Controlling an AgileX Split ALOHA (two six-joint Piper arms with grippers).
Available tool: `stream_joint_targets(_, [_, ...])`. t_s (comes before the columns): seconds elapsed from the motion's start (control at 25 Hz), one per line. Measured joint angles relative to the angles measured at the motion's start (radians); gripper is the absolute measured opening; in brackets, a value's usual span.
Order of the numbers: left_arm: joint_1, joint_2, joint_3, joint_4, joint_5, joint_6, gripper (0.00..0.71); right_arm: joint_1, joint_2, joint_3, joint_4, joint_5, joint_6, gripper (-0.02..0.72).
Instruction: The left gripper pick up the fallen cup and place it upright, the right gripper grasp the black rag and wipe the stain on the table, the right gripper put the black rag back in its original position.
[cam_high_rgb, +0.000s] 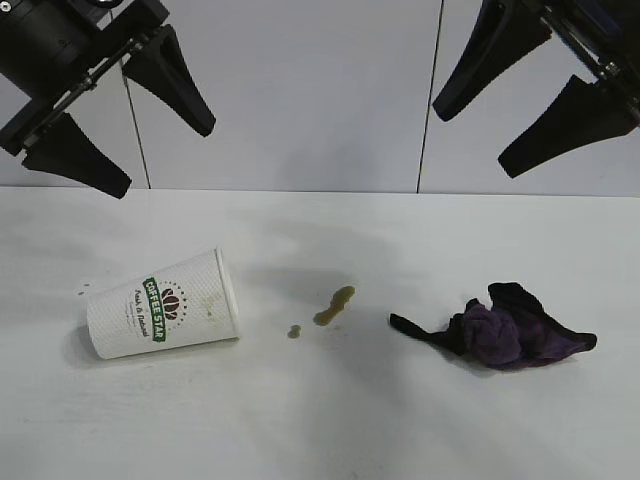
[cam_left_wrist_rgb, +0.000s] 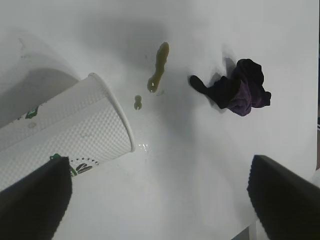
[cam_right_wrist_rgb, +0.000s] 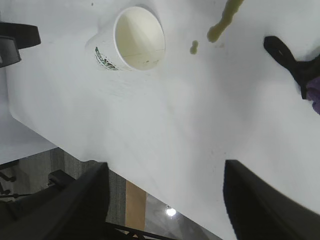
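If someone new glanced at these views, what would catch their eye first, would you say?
Probably the cup, lying on its side at the left of the white table, its mouth toward the olive-green stain at the centre. To the right lies the crumpled black rag. The left gripper and right gripper hang open above, holding nothing.

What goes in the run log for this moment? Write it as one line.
cup: on its side, untouched | stain: unwiped | black rag: crumpled on table | left gripper: open, above cup | right gripper: open, above rag
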Motion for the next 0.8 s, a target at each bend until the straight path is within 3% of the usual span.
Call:
stream_joint_targets(0.16, [-0.001,0.000,-0.142,0.030,0.091,0.143,0.687,0.000,0.000,0.000,0.000,0.000,0.000,0.454])
stream_joint_targets(0.32, [-0.037,0.000,-0.237,0.186,0.133,0.249,0.687,0.000,0.000,0.000,0.000,0.000,0.000,0.454])
stream_joint_targets(0.6, [-0.219,0.024,-0.249,0.528,0.144,0.403,0.687,0.000,0.000,0.000,-0.003,0.046,0.000,0.454])
stream_joint_targets(0.8, [-0.320,0.087,-0.249,0.681,0.137,0.413,0.687,0.000,0.000,0.000,-0.094,0.073,0.005,0.454])
